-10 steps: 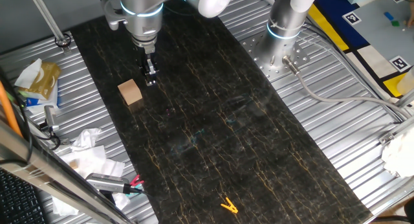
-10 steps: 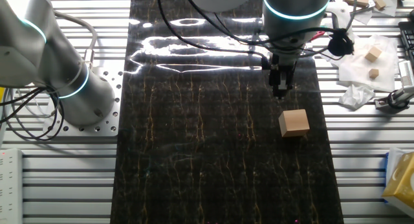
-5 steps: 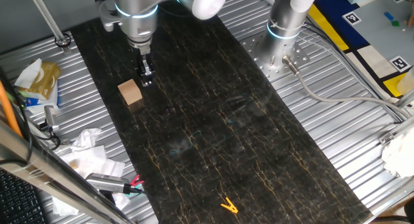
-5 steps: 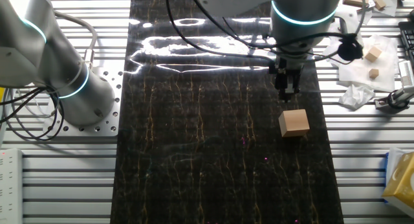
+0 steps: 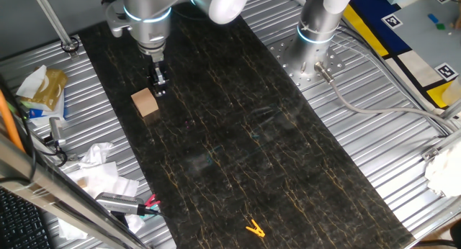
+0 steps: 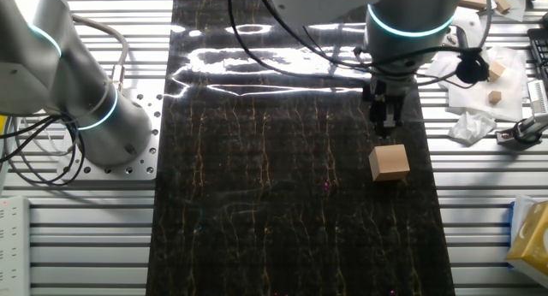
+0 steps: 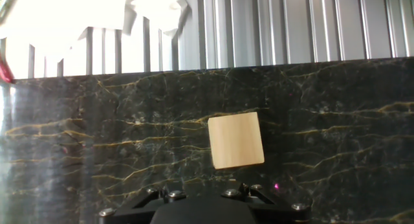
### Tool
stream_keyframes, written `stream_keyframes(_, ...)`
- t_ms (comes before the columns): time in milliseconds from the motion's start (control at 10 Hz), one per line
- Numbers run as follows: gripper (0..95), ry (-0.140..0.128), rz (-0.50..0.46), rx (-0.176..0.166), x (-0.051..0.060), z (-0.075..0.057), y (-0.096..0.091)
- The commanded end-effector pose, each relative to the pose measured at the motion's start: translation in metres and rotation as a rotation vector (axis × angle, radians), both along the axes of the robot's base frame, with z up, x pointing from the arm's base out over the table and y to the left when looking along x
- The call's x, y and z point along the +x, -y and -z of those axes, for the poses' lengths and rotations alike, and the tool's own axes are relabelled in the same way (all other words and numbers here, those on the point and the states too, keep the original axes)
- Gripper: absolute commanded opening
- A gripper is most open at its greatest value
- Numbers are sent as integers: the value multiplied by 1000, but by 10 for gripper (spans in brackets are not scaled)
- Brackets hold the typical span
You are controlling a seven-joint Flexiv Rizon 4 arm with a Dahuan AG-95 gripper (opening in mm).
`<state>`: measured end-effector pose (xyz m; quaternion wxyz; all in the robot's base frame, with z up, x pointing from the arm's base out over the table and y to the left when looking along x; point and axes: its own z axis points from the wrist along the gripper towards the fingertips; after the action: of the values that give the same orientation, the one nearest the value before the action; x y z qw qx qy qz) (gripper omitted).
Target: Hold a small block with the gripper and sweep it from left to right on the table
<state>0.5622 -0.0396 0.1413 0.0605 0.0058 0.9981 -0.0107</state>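
The small block (image 5: 145, 102) is a tan wooden cube lying near the left edge of the black veined table (image 5: 274, 141). My gripper (image 5: 158, 91) hangs just behind and to the right of it, a short gap away and not touching. Its black fingers look close together with nothing between them. In the other fixed view the gripper (image 6: 387, 125) sits just behind the small block (image 6: 390, 162). The hand view shows the small block (image 7: 236, 140) just below centre, slightly right, with only the black gripper housing (image 7: 207, 212) along the bottom; the fingertips are out of view.
Ribbed metal sheets (image 5: 108, 184) flank the table. Crumpled paper and tools (image 5: 108, 180) lie at the left. A yellow clip (image 5: 253, 228) rests near the front of the table. A second silver arm base (image 5: 317, 33) stands at the back right.
The gripper has drifted across the table toward the block's side, ending closer to it. The block has not moved.
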Motion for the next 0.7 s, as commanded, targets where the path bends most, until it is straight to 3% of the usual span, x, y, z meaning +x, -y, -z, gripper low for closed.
stream_keyframes(100, 380, 0, -6, -7, 1, 1, 2)
stream_keyframes(700, 380, -7, -10, -16, 11, 4, 5)
